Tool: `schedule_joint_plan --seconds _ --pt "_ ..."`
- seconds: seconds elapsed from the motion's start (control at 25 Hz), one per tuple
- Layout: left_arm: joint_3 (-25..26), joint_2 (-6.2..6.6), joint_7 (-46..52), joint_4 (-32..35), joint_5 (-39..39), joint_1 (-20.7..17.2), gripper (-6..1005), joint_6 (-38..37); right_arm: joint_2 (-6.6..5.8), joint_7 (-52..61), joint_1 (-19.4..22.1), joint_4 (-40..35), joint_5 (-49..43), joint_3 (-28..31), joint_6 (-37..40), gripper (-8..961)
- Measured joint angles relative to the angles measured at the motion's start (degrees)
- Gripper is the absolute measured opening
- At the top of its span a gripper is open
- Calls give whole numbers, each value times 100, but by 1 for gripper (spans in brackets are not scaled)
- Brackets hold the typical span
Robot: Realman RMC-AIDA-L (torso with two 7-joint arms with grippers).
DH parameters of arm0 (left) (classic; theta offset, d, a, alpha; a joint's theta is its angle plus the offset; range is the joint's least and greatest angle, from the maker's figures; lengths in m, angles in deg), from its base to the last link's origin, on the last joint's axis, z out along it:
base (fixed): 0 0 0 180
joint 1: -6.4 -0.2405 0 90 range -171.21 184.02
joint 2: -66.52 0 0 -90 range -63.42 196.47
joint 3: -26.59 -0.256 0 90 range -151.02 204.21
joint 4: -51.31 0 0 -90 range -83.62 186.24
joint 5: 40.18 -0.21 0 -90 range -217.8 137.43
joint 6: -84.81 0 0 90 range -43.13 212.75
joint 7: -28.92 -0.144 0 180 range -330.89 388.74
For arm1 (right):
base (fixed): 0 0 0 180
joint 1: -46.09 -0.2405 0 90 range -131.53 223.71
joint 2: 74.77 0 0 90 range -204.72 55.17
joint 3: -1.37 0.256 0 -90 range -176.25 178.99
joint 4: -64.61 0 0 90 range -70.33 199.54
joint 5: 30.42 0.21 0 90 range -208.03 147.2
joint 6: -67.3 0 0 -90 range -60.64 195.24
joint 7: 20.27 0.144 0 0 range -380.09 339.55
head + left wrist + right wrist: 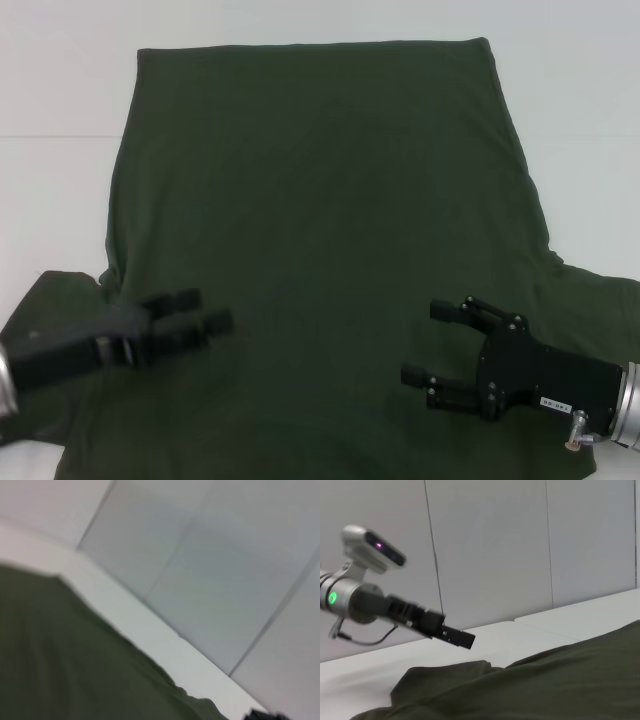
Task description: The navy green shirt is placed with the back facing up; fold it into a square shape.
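We see the left gripper low on the left side, above the shirt. Its two fingers are spread apart and hold nothing. From the side (in the right wrist view) this gripper hangs in the air above the cloth, not touching it. The left sleeve lies under and behind its arm.

The shirt is spread flat on the white table, plain side up. Most of it reaches away from both grippers toward the far edge of the table, and its straight edge is at the far end.

The right gripper is low on the right side, over the cloth near the right sleeve. Its fingers are spread wide too and hold nothing. Both grippers point inward toward each other, with a wide stretch of green cloth between them.
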Motion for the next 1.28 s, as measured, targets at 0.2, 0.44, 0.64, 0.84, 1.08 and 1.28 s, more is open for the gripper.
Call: schedule_joint_plan --seconds 0.2,0.44,0.64,0.84,1.08,1.28 --pt "17 310 2130 400 -214 136 907 1 0 29 -9 7 0 0 6 943" --pt "65 496 4418 1595 -1352 210 906 82 1 38 -72 76 2 -3 20 942" --pt "39 785 5540 2085 -2256 244 902 42 0 44 -145 87 6 -7 -7 942" --pt "77 1068 6151 2029 -2760 178 903 -7 0 51 -178 87 9 -2 -11 943" --pt "378 1121 6326 1996 -2840 4 903 66 0 56 -179 87 9 1 -14 943" --pt "560 1205 6337 1600 -2960 -13 903 271 -6 58 -195 87 9 1 -14 942"
